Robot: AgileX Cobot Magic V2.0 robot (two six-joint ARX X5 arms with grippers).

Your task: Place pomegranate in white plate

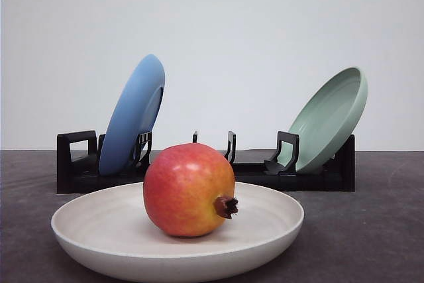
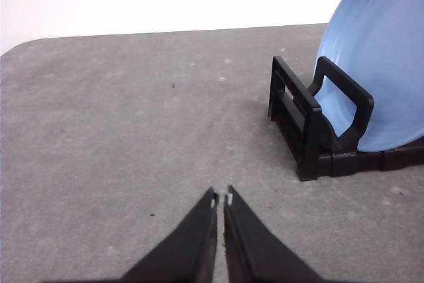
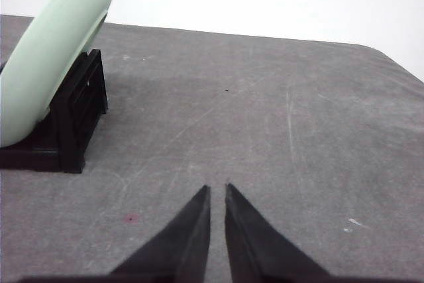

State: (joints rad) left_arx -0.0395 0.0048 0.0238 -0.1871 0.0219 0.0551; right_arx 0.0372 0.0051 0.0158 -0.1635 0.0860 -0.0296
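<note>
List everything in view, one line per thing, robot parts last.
pomegranate: 1, red with yellow-orange blush, in the white plate, calyx facing right.
white plate: 1, off-white, front centre of the table.
blue plate: 1, blue, standing in the rack's left end.
green plate: 1, pale green, leaning in the rack's right end.
rack: 1, black, behind the white plate.
table: 1, grey, under everything.
left gripper: 1, black, shut, empty, above bare table.
right gripper: 1, black, shut, empty, above bare table.
</note>
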